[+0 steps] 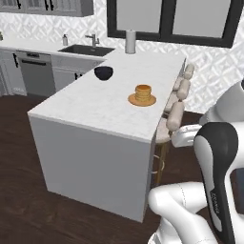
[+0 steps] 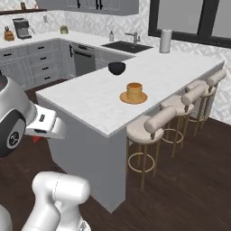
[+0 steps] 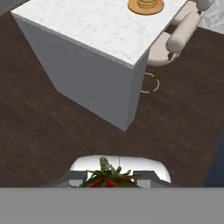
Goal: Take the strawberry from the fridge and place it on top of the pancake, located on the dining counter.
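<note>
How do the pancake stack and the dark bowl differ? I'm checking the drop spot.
The pancake stack is golden-brown and sits on an orange plate; the bowl is blue-black, directly on the counter. The stack lies nearer the stools, the bowl nearer the sink. Both are round.

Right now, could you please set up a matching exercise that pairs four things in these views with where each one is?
Things:
1. strawberry
2. pancake
3. dark bowl
4. stools

Places:
A. on an orange plate on the dining counter
B. in the end effector
C. along the counter's side
D. nearer the sink

Pairs: 1-B, 2-A, 3-D, 4-C
</note>
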Motion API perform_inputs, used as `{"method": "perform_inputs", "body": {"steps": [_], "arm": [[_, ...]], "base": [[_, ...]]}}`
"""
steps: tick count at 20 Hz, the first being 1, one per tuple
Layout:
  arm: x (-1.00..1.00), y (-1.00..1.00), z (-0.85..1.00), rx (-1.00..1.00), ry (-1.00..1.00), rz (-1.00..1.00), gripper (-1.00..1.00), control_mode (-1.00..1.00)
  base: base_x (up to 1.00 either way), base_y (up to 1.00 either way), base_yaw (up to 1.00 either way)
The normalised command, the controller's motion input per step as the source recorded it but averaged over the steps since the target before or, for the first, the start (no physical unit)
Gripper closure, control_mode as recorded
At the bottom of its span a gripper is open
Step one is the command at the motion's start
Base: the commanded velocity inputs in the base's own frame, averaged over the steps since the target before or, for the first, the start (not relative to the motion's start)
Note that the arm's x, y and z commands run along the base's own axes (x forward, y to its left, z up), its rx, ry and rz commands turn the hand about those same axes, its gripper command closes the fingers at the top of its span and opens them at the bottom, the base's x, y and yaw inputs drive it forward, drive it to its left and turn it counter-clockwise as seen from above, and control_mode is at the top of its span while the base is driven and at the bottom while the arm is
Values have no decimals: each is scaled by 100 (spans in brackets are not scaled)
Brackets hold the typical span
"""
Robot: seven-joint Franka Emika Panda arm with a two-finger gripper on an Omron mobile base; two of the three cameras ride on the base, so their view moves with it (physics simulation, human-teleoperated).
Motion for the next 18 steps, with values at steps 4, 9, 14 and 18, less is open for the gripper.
{"method": "perform_inputs", "body": {"steps": [4,9,14,18], "arm": [[0,0,0,0,0,0,100,100],[0,0,0,0,0,0,100,100],[0,0,0,0,0,0,100,100],[0,0,0,0,0,0,100,100]], "base": [[34,-86,49],[31,-83,52],[2,-90,52],[0,-88,54]]}}
